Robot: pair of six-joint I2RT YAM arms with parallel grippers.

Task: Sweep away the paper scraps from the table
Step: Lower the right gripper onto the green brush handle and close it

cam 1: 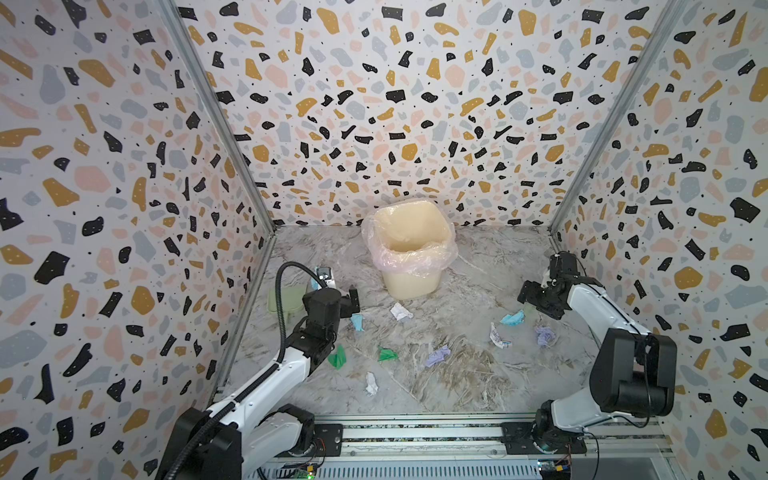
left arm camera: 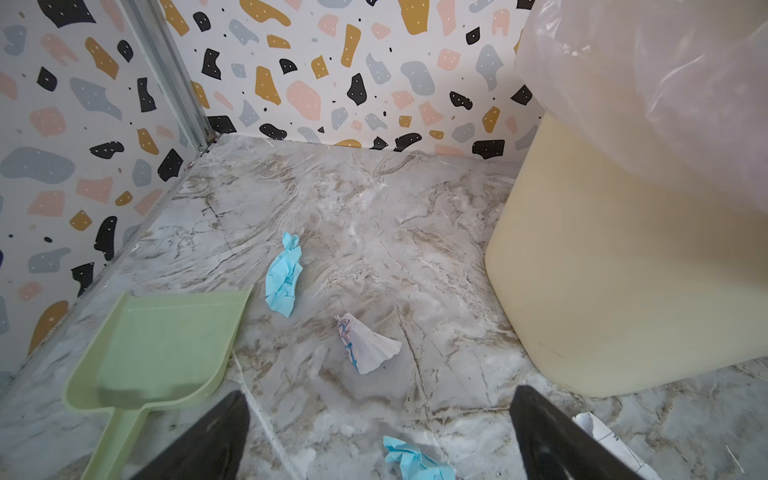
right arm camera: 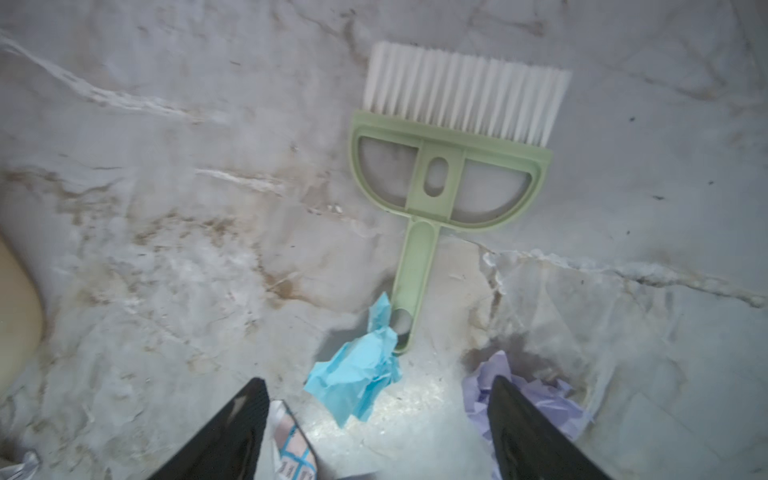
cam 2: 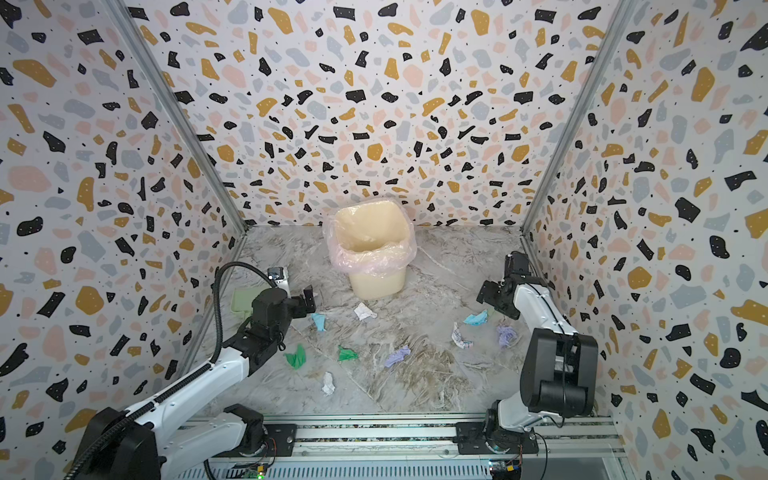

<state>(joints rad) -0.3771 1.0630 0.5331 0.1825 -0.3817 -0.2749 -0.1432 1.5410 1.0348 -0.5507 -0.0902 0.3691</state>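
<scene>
Scraps (cam 1: 436,356) lie strewn over the table (cam 1: 457,386) between the two arms, in front of the bin (cam 1: 409,286).

In both top views the right gripper (cam 1: 538,299) hides nearly all of the brush (right arm camera: 453,174). Only the right wrist view shows it whole, lying flat with a blue scrap touching its handle end. A lilac scrap there is half hidden behind one finger (right arm camera: 536,432). Those fingers stand spread and clasp nothing.

The left arm covers part of the dustpan (cam 1: 284,299) by the left wall. The left wrist view shows its open pan, but the handle is cut off at the frame edge.

That view also catches a blue and a white scrap lying just beside the dustpan, which from above sit mostly behind the left gripper (cam 1: 338,289). Its fingers are spread wide with nothing between them. The bin fills one side of this view, rim out of frame.
</scene>
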